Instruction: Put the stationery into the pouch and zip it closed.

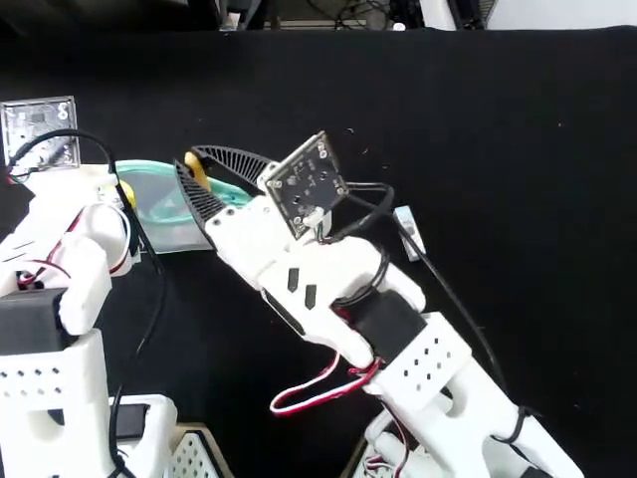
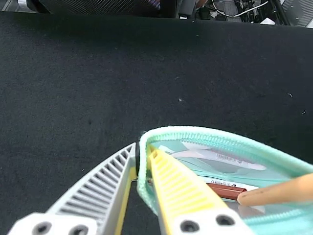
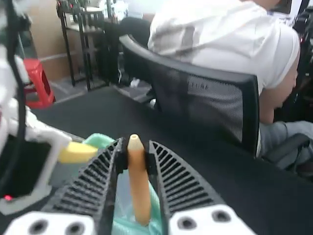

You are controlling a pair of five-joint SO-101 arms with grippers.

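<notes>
We see our left claw (image 2: 142, 149) pinching the rim of the open pouch (image 2: 215, 136), pens (image 2: 222, 157) already inside, our right claw (image 3: 135, 143) clamping an orange marker (image 3: 140, 191) at its mouth; zipping remains.

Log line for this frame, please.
pouch: unzipped, red pen inside | left gripper: shut on pouch rim | right gripper: shut on orange pen, end in pouch mouth

pouch (image 2: 215, 137) on table (image 2: 98, 73), left — pen (image 2: 283, 190) tip inside
</notes>
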